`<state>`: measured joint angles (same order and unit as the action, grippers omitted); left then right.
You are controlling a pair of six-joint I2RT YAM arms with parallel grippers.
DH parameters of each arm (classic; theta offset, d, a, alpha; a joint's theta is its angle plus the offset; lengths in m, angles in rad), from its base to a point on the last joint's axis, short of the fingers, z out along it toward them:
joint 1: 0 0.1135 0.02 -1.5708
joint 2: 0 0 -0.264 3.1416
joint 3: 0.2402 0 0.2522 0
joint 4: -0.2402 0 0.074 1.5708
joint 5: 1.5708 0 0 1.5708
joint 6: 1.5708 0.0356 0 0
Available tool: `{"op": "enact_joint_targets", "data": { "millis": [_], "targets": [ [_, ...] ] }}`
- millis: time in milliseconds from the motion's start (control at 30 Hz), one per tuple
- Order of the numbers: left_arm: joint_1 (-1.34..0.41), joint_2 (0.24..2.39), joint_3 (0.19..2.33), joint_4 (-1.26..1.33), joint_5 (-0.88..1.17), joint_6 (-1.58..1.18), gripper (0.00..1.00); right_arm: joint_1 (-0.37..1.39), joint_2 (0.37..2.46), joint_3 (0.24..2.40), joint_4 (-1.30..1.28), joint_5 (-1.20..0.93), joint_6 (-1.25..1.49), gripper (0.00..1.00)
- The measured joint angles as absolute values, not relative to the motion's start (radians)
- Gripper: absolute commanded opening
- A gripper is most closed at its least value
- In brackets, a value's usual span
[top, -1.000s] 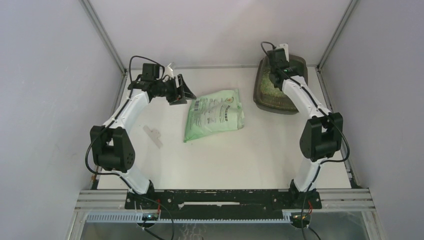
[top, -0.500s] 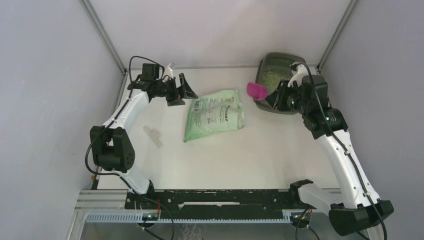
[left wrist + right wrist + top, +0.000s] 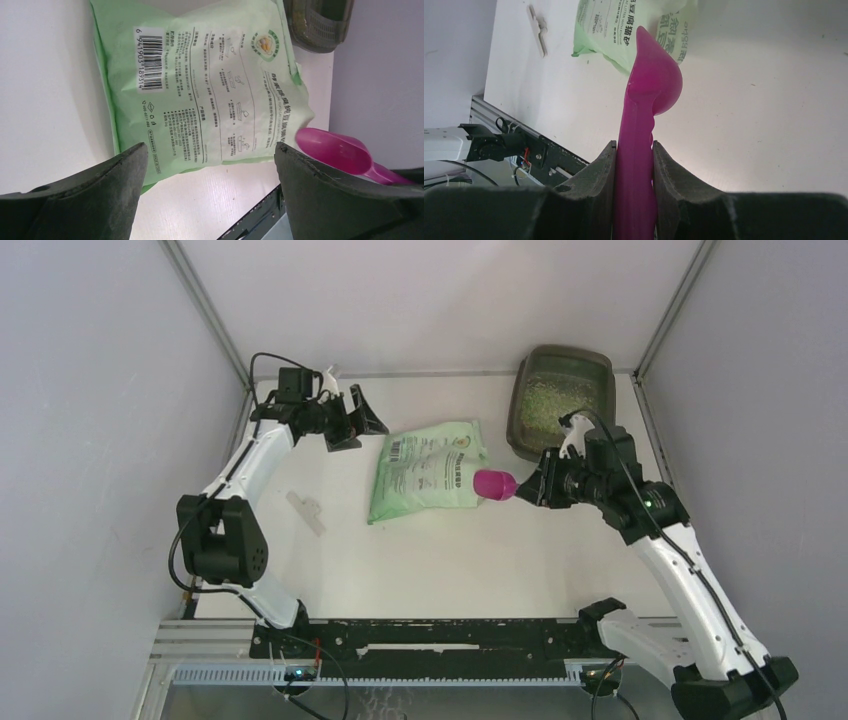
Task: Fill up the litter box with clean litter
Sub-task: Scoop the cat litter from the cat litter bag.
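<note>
Top view, with 12 o'clock taken as the far wall.

Find the litter box [image 3: 563, 350] at 1 o'clock of the table [image 3: 450, 560], tucked into the far right corner, with its long side along the 12-to-6 line. See clean litter [image 3: 548, 400] inside as a pale greenish grainy layer over the tray floor; cannot judge depth.

Find a green bag [image 3: 430, 475] lying flat near table centre, barcode and print facing up, at 8 o'clock from the box and apart from it. Note a small grey strip [image 3: 305, 510] loose on the table at 8 o'clock from the bag.

Locate the right gripper [image 3: 528, 488] at 6 o'clock from the box, just off its near end, pointing toward 9. Record a firm clamp on the handle of a magenta scoop [image 3: 493, 484]. In the right wrist view, see both fingers [image 3: 594, 170] pressed against the handle with the narrow gap filled by it. Place the scoop bowl at the 3 o'clock edge of the bag, by its near right corner. Cannot tell whether it touches the bag or carries anything.

Locate the left gripper [image 3: 358, 425] at 10 o'clock from the bag, near the far left corner and off the bag. Record fingers spread wide with nothing gripped. In the left wrist view, see the bag framed in that gap.
</note>
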<state>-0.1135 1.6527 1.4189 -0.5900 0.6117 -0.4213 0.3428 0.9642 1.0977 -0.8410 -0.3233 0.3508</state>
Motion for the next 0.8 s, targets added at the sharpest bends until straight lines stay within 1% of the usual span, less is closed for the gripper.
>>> {"op": "enact_joint_targets", "data": {
  "millis": [167, 267, 433, 800],
  "targets": [
    [-0.113, 1.653, 1.393, -0.577, 0.594, -0.43, 1.0, 0.339, 0.886, 1.097, -0.872, -0.316, 0.35, 0.0],
    [-0.113, 1.653, 1.382, -0.574, 0.582, -0.433, 1.0, 0.329, 0.873, 1.084, -0.872, -0.321, 0.35, 0.0],
    [-0.113, 1.653, 1.361, -0.56, 0.569, -0.438, 1.0, 0.309, 0.896, 1.028, -0.862, -0.327, 0.351, 0.0],
    [-0.113, 1.653, 1.354, -0.548, 0.553, -0.445, 1.0, 0.247, 0.931, 1.008, -0.802, -0.379, 0.351, 0.0]
  ]
}}
